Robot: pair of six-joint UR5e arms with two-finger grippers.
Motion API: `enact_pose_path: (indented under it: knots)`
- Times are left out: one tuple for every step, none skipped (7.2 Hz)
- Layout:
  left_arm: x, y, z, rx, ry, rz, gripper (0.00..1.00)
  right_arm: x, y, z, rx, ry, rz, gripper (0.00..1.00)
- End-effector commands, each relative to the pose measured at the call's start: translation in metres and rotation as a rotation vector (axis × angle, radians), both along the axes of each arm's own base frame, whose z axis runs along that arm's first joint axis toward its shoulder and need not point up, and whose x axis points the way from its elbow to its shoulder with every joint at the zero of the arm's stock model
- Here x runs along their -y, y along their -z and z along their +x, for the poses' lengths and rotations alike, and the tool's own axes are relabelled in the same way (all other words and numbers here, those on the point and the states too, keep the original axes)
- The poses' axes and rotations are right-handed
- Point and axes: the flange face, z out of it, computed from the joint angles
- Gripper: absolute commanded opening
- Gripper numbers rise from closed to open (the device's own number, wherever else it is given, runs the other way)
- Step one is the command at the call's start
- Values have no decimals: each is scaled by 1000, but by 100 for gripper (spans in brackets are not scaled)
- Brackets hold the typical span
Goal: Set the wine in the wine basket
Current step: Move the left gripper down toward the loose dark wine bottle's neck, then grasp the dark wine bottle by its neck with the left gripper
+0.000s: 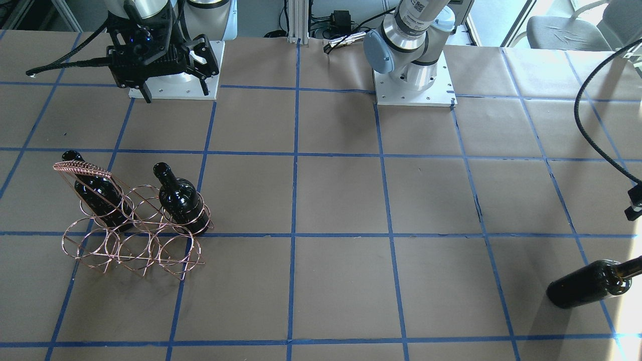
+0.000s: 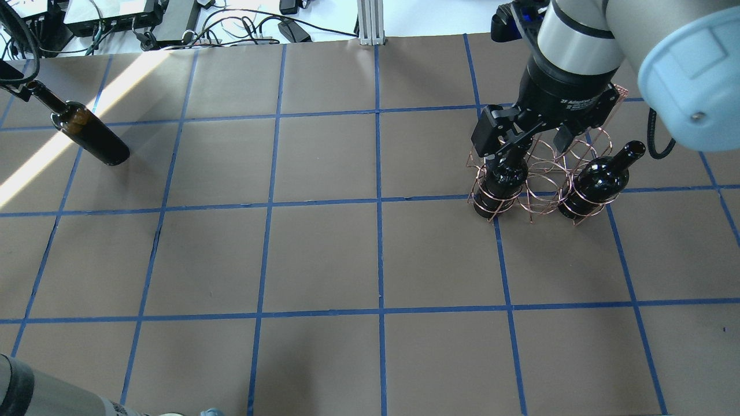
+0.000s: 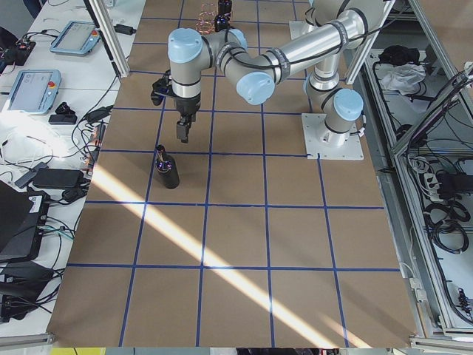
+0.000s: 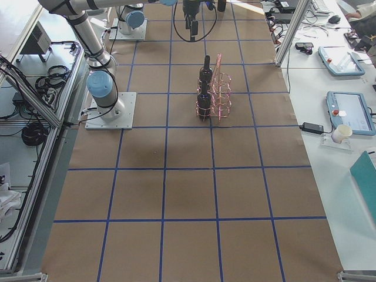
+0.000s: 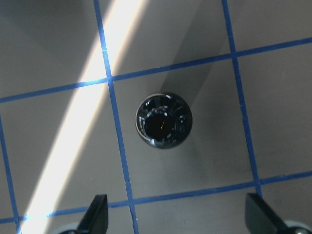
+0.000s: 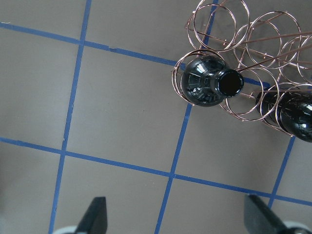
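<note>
The copper wire wine basket (image 1: 131,239) stands on the table, and also shows in the overhead view (image 2: 543,173) and the right wrist view (image 6: 253,44). Two dark bottles stand upright in it, one (image 2: 502,184) in a corner ring and one (image 2: 598,179) in another ring of the same row. My right gripper (image 2: 529,144) hangs above the basket, open and empty. A third wine bottle (image 2: 89,134) stands upright on the table far to my left. My left gripper (image 5: 178,219) is open above it, with the bottle's mouth (image 5: 163,120) below and apart from the fingers.
The table (image 2: 370,260) is covered in brown paper with a blue tape grid. Both arm bases (image 1: 414,87) are bolted at its near edge. Cables and devices lie beyond the far edge (image 2: 173,17). A strip of sunlight crosses the left end.
</note>
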Motion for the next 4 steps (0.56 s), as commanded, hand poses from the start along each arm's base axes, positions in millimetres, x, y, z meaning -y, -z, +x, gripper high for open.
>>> enact_pose_path:
  knots:
    - [29,35,14,-38,8,-26,100,0,0,0,0,0,0,100]
    - [34,54,17,-54,3,-6,100,0,0,0,0,0,0,100]
    - [37,62,18,-65,1,-3,100,0,0,0,0,-1,0,100]
    - [41,67,14,-108,7,-23,100,0,0,0,0,0,0,100]
